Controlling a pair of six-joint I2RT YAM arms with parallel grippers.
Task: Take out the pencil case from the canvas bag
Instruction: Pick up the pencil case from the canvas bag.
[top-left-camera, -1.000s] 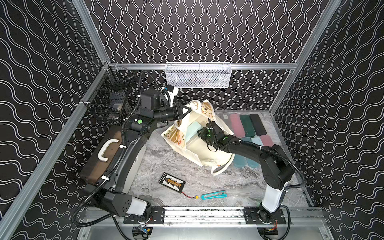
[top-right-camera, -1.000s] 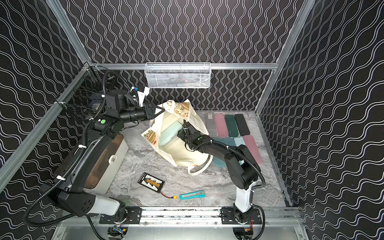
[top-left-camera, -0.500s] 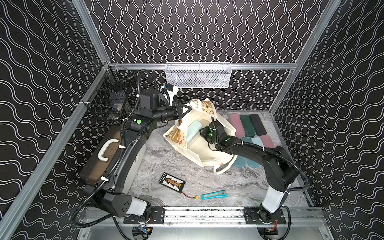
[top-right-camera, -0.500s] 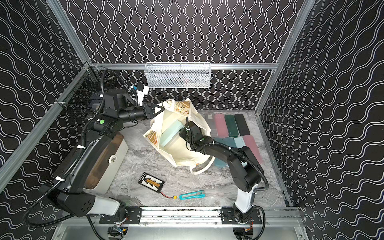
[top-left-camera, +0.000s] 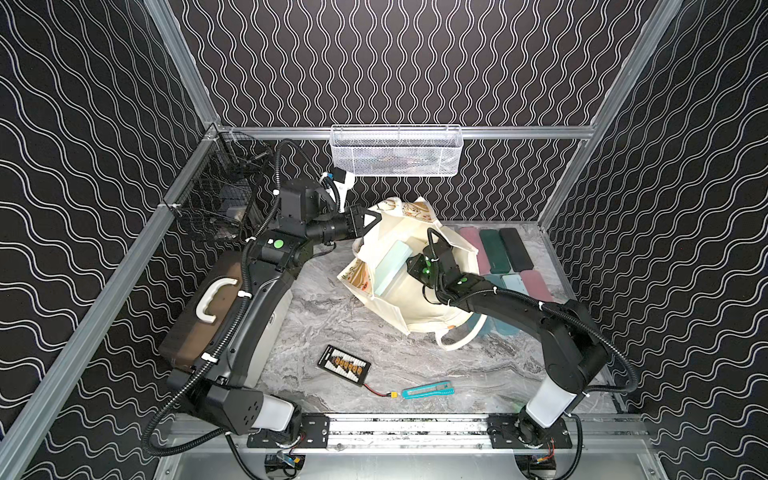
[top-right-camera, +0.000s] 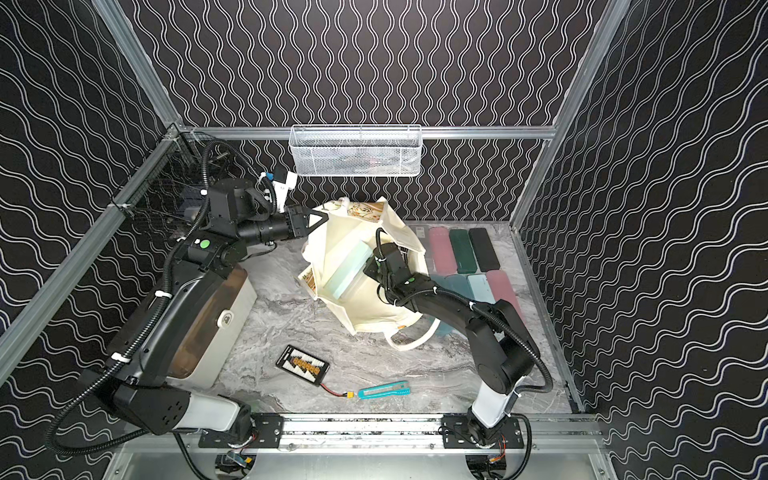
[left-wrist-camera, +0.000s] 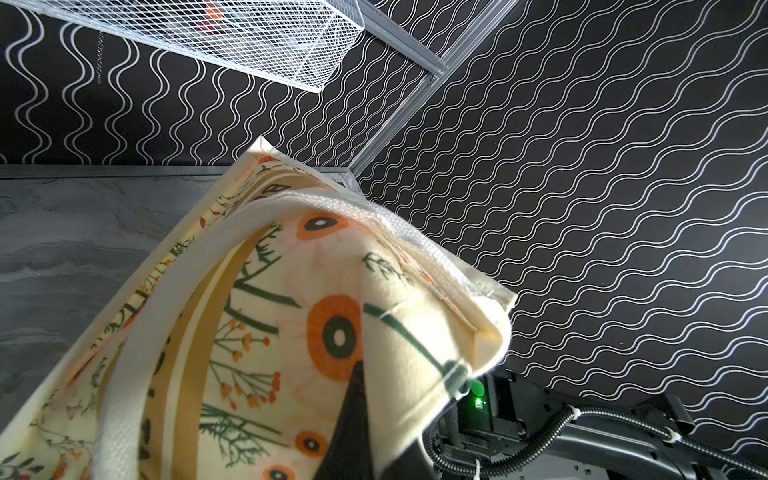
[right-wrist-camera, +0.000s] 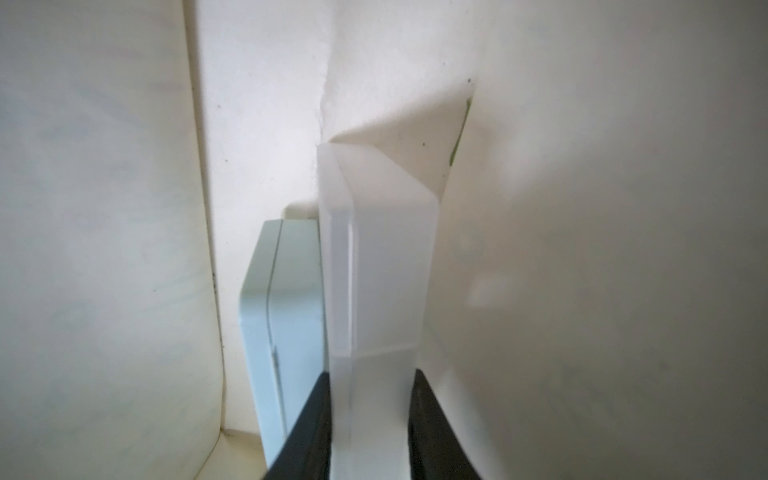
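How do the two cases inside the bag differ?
The frosted white case is clamped in the right pincer; the pale blue case is ungripped. The frosted white case is translucent; the pale blue case is opaque, with a seam line. Both stand side by side inside the canvas bag.

The canvas bag (top-left-camera: 419, 299) is cream, and its broad faces carry a print of orange flowers with black centres, dark green stems and tan bands. Inside the bag, a pale mint case (top-left-camera: 390, 266) shows next to a frosted white case (right-wrist-camera: 378, 270). Beside the bag lie a pink case (top-left-camera: 471, 245), a dark green case (top-left-camera: 494, 251), a black case (top-left-camera: 516, 249), a teal case (top-left-camera: 505, 328) and a pale blue case (top-left-camera: 514, 286). The table (top-left-camera: 324, 316) under the bag is grey with marble veining. In front of the bag are a turquoise knife (top-left-camera: 428, 390) and a black board (top-left-camera: 344, 365) with orange-gold connectors. The walls (top-left-camera: 374, 62) are black with white wavy lines, and the mesh basket (top-left-camera: 395, 151) above the bag is white.
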